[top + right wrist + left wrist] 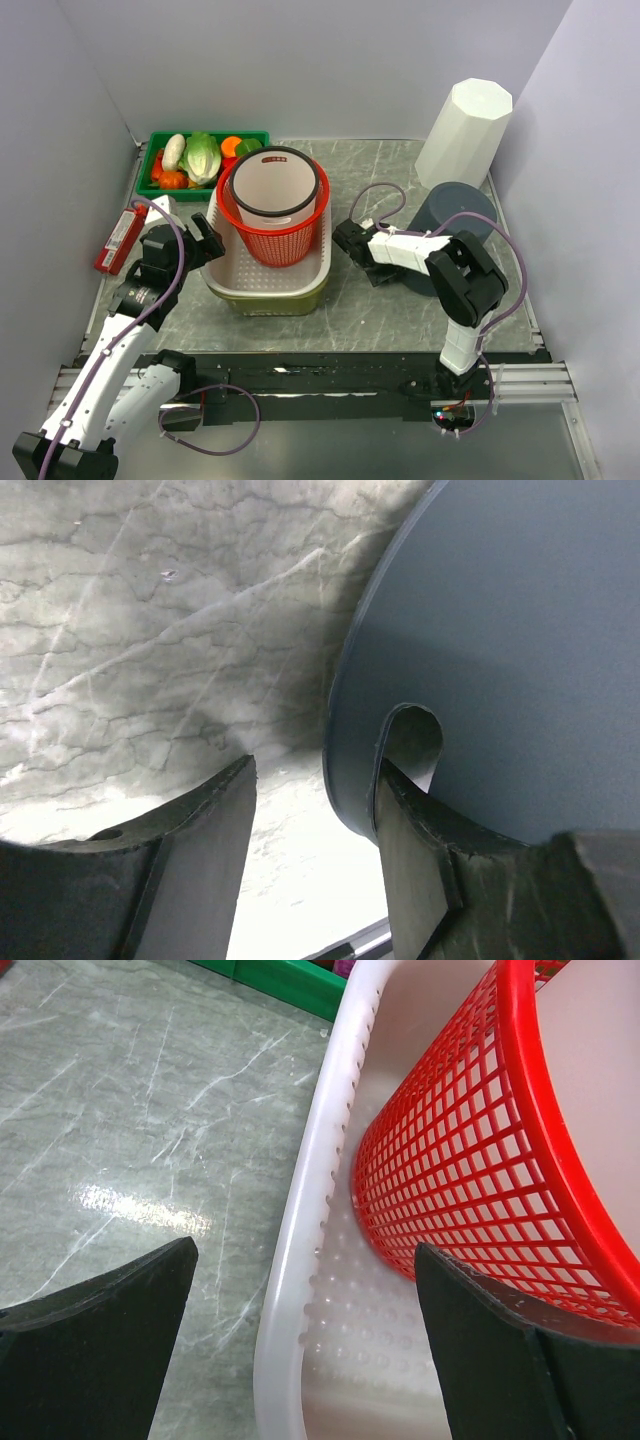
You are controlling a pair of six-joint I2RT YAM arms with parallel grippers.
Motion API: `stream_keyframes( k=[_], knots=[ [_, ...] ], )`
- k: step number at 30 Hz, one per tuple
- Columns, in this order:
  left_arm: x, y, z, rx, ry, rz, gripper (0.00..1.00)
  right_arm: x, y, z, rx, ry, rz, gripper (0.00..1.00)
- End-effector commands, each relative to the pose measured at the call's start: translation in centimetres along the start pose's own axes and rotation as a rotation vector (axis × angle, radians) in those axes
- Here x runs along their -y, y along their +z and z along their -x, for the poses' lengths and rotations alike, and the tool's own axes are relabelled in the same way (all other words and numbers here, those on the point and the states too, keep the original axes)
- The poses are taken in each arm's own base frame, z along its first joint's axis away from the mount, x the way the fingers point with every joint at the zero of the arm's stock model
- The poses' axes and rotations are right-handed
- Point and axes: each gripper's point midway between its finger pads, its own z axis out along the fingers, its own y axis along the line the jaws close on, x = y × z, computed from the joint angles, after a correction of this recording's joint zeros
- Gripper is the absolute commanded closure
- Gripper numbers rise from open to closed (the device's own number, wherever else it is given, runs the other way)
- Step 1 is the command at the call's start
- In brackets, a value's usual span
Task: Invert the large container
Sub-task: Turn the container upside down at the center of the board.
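Table [370,312]: grey-green marble, carries nearly everything.
Tall white container [465,130]: faceted, back right corner, closed end up.
White basket [250,282]: perforated, left of centre.
Dark grey container [462,210]: round, right side, just in front of the white one; its upper face looks flat and closed.
Red mesh basket [275,240]: inside the white basket, with a black-rimmed white cylinder [275,185] in it.
Green tray [255,135]: back left, vegetables inside.
Left hand [305,1250]: jaws wide, holding nothing, either side of the white basket's rim.
Right hand [315,770]: jaws partly apart at the dark grey container's edge, with a gap at one finger.
Red packet [120,240]: far left.
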Motion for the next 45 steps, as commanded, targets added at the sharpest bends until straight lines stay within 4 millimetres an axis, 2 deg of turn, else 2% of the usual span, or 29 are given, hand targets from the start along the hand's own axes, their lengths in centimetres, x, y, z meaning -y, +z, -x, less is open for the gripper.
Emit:
stream_keyframes(
  k=[1,7,13,17,19,22,30,35,41,44,45],
  knots=[
    [0.7,-0.1,1.4,0.046,0.003,-0.027,0.04,0.4,-1.8,2.1,0.086,0.113,0.012,0.43],
    [0.6,-0.1,1.3,0.045,0.004,-0.025,0.04,0.4,-1.7,2.4,0.11,0.144,0.027,0.42],
    [0.7,-0.2,1.4,0.047,0.001,-0.027,0.04,1.8,0.2,1.4,0.023,0.145,0.022,0.42],
    [0.7,-0.1,1.3,0.044,0.002,-0.029,0.04,1.7,-0.9,1.7,0.038,0.144,0.024,0.41],
    [0.8,0.0,1.2,0.039,0.006,-0.032,0.04,0.9,-1.8,2.1,0.076,0.114,0.027,0.41],
    [0.8,0.0,1.3,0.038,0.006,-0.031,0.04,1.3,-2.0,2.2,0.092,0.124,-0.019,0.4],
    [0.7,-0.1,1.3,0.04,0.005,-0.027,0.04,4.1,-2.4,2.7,0.156,0.176,-0.158,0.4],
    [0.8,0.0,1.2,0.038,0.007,-0.031,0.04,3.6,-2.8,2.9,0.162,0.193,-0.102,0.41],
    [0.8,0.0,1.2,0.038,0.005,-0.029,0.04,3.6,-5.3,3.7,0.223,0.211,-0.015,0.41],
    [0.8,0.0,1.2,0.038,0.007,-0.029,0.04,4.0,-7.5,4.4,0.286,0.257,0.057,0.41],
    [0.7,0.0,1.1,0.035,0.008,-0.028,0.04,4.5,-8.8,4.6,0.324,0.286,0.085,0.41]
  ],
)
